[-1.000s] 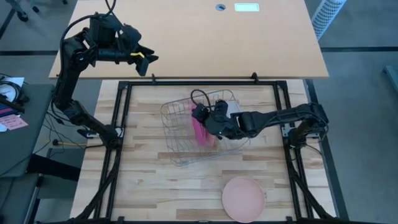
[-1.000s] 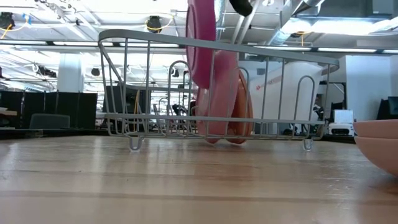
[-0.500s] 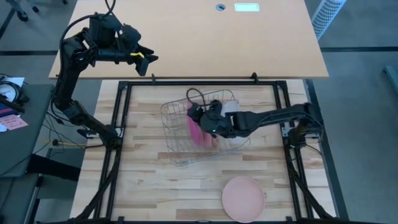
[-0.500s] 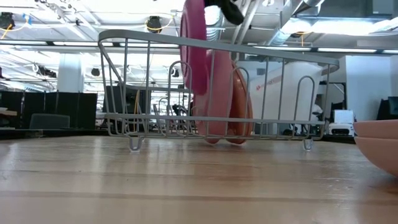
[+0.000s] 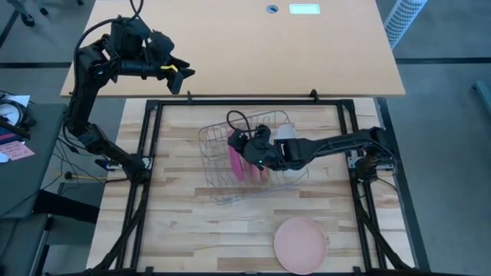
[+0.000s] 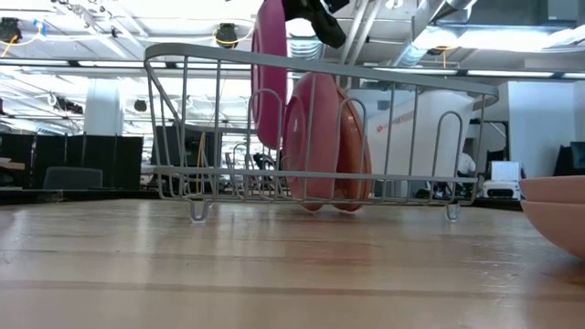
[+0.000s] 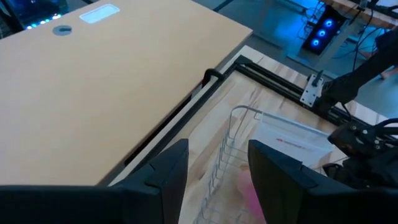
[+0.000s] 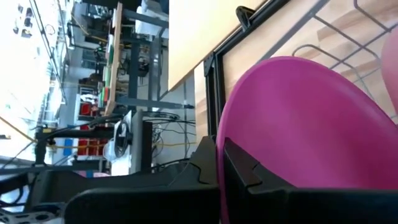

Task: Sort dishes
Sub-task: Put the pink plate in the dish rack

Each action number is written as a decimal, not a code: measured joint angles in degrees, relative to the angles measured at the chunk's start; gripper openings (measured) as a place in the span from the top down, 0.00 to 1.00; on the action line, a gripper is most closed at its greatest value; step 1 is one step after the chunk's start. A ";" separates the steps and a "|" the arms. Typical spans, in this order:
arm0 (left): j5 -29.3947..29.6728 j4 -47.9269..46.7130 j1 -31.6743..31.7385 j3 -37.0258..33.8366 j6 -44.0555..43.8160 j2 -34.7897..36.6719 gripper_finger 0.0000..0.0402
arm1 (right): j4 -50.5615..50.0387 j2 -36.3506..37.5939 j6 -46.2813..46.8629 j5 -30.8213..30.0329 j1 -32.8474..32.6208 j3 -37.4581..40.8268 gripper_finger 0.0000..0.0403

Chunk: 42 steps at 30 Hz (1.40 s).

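A wire rack [image 5: 217, 186] stands mid-table. In it a pale pink plate [image 6: 313, 137] and a salmon-orange plate [image 6: 358, 151] stand on edge on the rack's floor. My right gripper [image 5: 241, 146] reaches in from the right and is shut on a magenta plate [image 5: 233, 162], which also shows in the low view [image 6: 269, 82] and the right wrist view [image 8: 298, 118]. A salmon plate [image 5: 301, 244] lies flat near the front edge. My left gripper [image 5: 181, 75] waits open and empty, high over the far left. My right gripper pinches the magenta plate's upper rim [image 8: 221, 134] between its two fingers, one on each face. The fingers come slanting down from the table's right. The plate hangs on edge below them, upright, its lower edge [image 6: 269, 144] above the rack's floor and left of the pink plate.
A translucent tub [image 7: 292, 140] sits at the rack's far right side. A tan desk [image 5: 230, 46] lies beyond the table's far edge. Black frame rails [image 5: 149, 153] run along the table's sides. Bare wood lies at the near left [image 5: 192, 238].
My right gripper has carried the magenta plate toward the table's left, away from the pink and salmon-orange plates in the rack. The plate has stayed on edge and now shows more edge-on in the low view.
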<state>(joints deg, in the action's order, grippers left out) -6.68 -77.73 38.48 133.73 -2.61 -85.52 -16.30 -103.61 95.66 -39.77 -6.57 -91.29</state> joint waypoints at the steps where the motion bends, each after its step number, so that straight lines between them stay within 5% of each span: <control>1: 0.00 0.00 0.00 0.00 0.00 0.00 0.60 | -0.20 0.00 0.00 0.24 0.00 0.00 1.00; 42: 0.00 0.04 0.00 0.00 0.46 0.02 0.60 | -9.65 -0.79 -1.47 4.11 0.68 -0.04 1.00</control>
<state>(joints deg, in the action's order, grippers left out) -6.68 -77.69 38.48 133.73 -2.15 -85.49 -25.96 -104.40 94.19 -35.66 -5.89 -91.33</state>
